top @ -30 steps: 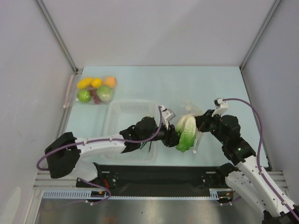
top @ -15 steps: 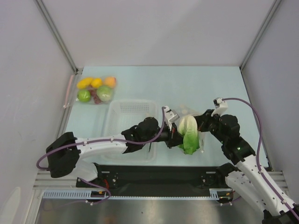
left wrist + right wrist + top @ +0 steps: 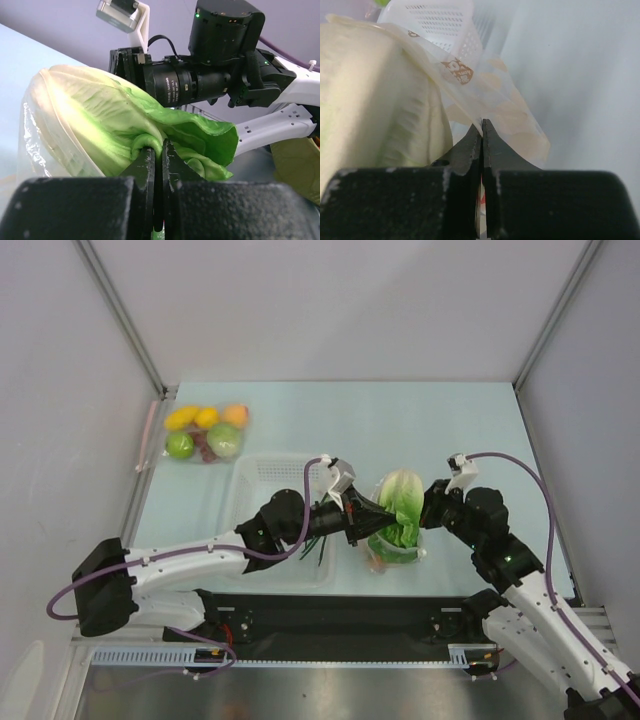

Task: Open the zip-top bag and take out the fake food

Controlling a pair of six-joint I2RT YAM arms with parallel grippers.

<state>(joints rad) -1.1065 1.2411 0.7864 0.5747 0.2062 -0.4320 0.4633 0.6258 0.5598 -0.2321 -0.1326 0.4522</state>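
Left wrist view puts the danger at my left claw [image 3: 157, 150]. It is closed tight on only a fold of the lettuce [image 3: 100, 120] leaf, so I judge a hard pull could slip the leaf free or drag the whole zip-top bag [image 3: 495, 95] along. My right claw [image 3: 481, 127] is clamped on a thin edge of that bag, which could slide out. Lettuce and bag sit between my claws, close to the desk's near edge, just right of the white basket [image 3: 270, 475].
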